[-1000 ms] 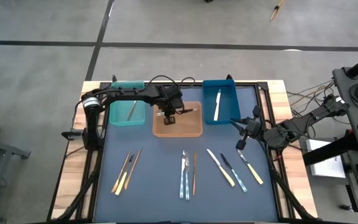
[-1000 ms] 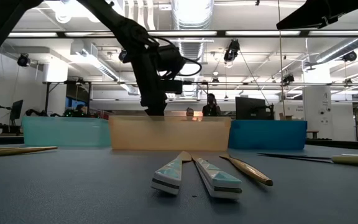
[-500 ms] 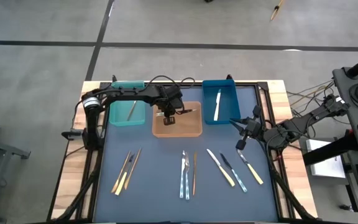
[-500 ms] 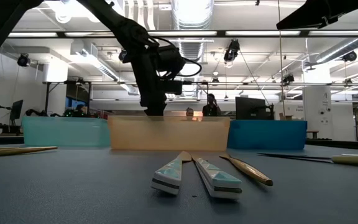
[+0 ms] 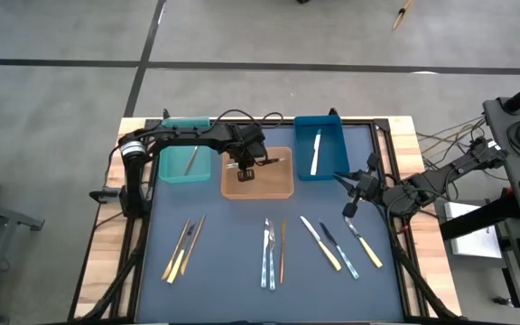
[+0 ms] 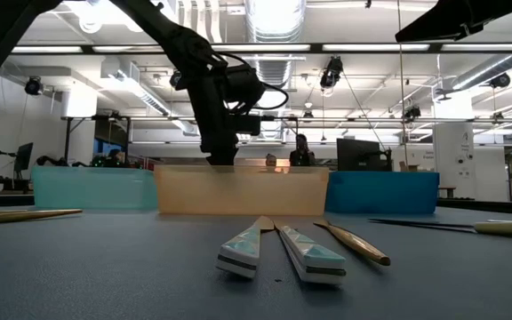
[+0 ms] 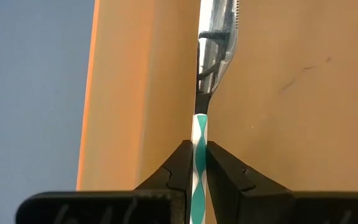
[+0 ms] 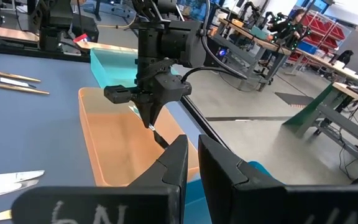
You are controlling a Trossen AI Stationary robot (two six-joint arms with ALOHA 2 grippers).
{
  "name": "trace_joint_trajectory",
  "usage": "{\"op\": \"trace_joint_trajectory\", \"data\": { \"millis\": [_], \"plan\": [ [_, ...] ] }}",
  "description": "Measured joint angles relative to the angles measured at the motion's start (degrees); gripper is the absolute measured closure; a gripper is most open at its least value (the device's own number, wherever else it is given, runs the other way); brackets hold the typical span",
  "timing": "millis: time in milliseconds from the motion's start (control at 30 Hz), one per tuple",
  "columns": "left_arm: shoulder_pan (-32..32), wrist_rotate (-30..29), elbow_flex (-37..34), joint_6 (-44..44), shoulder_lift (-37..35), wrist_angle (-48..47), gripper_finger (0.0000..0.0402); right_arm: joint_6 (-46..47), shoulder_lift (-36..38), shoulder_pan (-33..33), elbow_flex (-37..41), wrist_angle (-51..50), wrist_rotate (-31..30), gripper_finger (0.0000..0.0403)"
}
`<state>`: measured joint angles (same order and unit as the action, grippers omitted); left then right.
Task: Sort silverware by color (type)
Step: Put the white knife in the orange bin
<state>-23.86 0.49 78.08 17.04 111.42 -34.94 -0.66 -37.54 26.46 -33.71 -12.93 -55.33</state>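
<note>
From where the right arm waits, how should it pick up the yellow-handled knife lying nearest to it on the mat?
Grip the yellow-handled knife across its handle, near the middle, coming straight down from above. It lies flat and slanted on the blue mat, apart from the next knife, so fingers fit either side. The right gripper hovers just behind its blade tip.

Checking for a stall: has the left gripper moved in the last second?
No. The left gripper sits at the same spot over the orange bin in the high view.

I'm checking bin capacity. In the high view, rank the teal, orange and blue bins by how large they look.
1. Orange bin, widest and clearly largest.
2. Teal bin and blue bin look too close to rank: teal is wider, blue is longer, and the left arm covers part of the teal one.
</note>
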Motion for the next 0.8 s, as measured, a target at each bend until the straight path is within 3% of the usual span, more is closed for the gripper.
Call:
{"op": "trace_joint_trajectory", "data": {
  "millis": [800],
  "plan": [
    [0.0,-0.07,0.0,-1.09,0.0,0.28,0.0379,-0.01,0.0,0.0,0.0,0.04,-0.02,0.0372]
  ]
}}
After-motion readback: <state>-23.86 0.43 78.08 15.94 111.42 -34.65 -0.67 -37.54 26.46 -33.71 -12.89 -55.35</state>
